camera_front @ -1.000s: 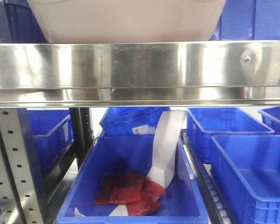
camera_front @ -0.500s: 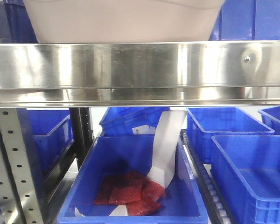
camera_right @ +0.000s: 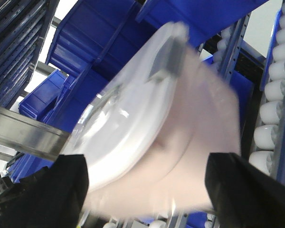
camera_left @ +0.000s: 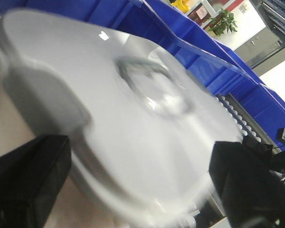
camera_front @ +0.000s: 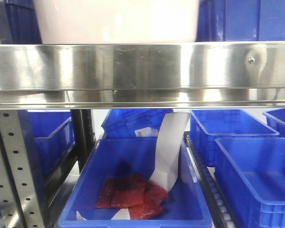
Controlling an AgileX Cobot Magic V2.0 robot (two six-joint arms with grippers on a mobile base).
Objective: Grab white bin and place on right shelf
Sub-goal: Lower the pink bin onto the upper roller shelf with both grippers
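The white bin (camera_front: 116, 21) is sitting at the top of the front view, its lower body showing directly above the stainless front beam of the right shelf (camera_front: 142, 66). Whether its base is resting on the shelf surface or hanging just clear of it cannot be determined, because the beam is hiding the underside.

In the left wrist view, the left end effector (camera_left: 133, 190) is straddling the bin's glossy lid (camera_left: 133, 114), with one dark finger (camera_left: 28, 180) at each side of the frame. In the right wrist view, the right end effector (camera_right: 147, 190) is likewise flanking the bin's pale side wall. Both images are motion-blurred, and contact at the finger pads is not visible, so it cannot be determined whether either end effector is clenched on the bin or released.

Risks from this position:

- The bin is appearing tilted and blurred in both wrist views. If the two arms are moving out of step, the bin may twist and slip.
- The lid is glossy. Any grasp bearing on it rather than on the body may slide.
- Blue bins (camera_front: 275, 19) are standing near the white bin on the same level. A sideways drift may cause a collision.
- Releasing before the base is fully past the front beam may let the bin tip forward onto the open blue bin (camera_front: 137, 185) below.
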